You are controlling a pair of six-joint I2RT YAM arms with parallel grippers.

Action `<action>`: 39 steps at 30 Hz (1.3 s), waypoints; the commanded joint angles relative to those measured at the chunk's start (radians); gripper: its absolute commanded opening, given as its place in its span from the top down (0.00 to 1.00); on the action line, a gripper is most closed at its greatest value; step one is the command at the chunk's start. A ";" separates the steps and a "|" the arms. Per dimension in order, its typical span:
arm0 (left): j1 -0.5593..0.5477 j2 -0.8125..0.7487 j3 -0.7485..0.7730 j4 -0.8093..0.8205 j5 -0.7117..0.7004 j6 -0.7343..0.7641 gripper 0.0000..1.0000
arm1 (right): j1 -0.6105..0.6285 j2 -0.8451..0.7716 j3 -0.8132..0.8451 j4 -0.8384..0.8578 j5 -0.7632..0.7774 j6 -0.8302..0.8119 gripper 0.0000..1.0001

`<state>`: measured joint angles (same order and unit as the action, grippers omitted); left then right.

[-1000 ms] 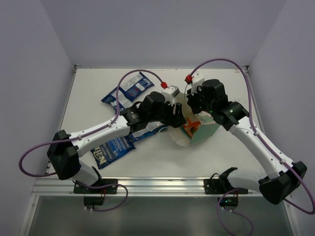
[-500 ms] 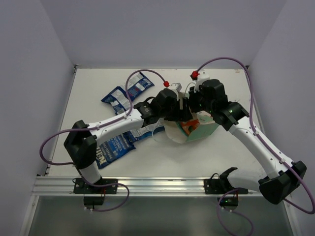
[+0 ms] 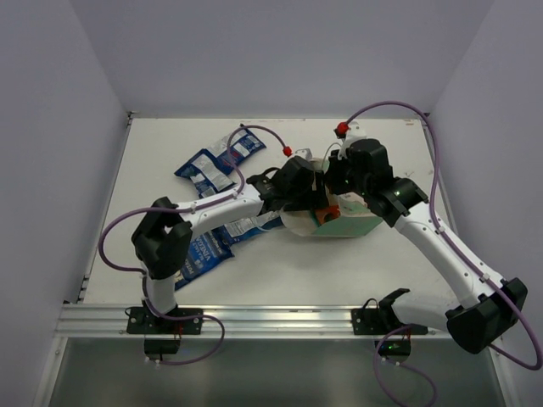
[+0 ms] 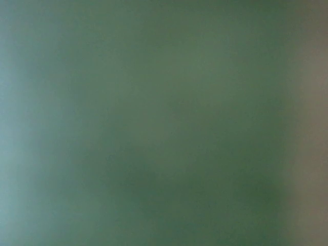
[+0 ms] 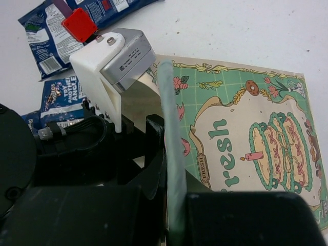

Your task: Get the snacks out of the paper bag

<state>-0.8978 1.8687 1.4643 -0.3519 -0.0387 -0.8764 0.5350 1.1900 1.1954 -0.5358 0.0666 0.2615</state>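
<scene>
Your left arm (image 3: 216, 203), right arm (image 3: 441, 246): white links, black joints | purple cables (image 3: 392, 104) looping | red caps (image 3: 343, 129) at wrists

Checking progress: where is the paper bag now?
Top view: the paper bag lies right of centre on the table, a blue-and-white packet just left of it.

Premises: a robotics test cell, laboratory in character. Evidence: a bare white table (image 3: 382, 263) is boxed on three sides by plain pale-lilac walls (image 3: 280, 51). Two white-and-black arms, the left arm (image 3: 212, 208) and the right arm (image 3: 441, 246), are bolted to an aluminium rail (image 3: 280, 320) at the near edge. Exposed purple cables (image 3: 392, 104) loop loosely along both.
</scene>
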 commanded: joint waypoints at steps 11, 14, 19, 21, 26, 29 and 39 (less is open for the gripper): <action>-0.007 -0.040 -0.134 0.352 0.013 -0.114 0.29 | 0.020 -0.026 0.047 0.086 -0.185 0.085 1.00; -0.004 -0.080 -0.169 0.389 0.025 -0.124 0.29 | 0.019 -0.027 0.066 0.073 -0.143 0.065 1.00; -0.004 -0.074 -0.185 0.361 0.048 -0.130 0.29 | 0.016 -0.024 0.090 0.071 -0.123 0.035 1.00; -0.003 -0.054 -0.182 0.361 0.077 -0.136 0.33 | 0.014 -0.018 0.098 0.073 -0.137 0.039 1.00; -0.004 -0.031 -0.171 0.389 0.085 -0.142 0.60 | 0.014 -0.026 0.087 0.092 -0.182 0.061 1.00; -0.004 -0.031 -0.163 0.375 0.077 -0.136 0.85 | 0.016 -0.041 0.072 0.100 -0.183 0.061 1.00; 0.025 -0.169 -0.154 0.268 -0.021 -0.046 1.00 | -0.015 -0.076 -0.039 0.102 -0.068 0.024 1.00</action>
<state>-0.8852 1.8088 1.2846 -0.0689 -0.0010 -0.9817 0.5270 1.1549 1.1812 -0.5262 -0.0162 0.2947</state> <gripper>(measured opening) 0.013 0.010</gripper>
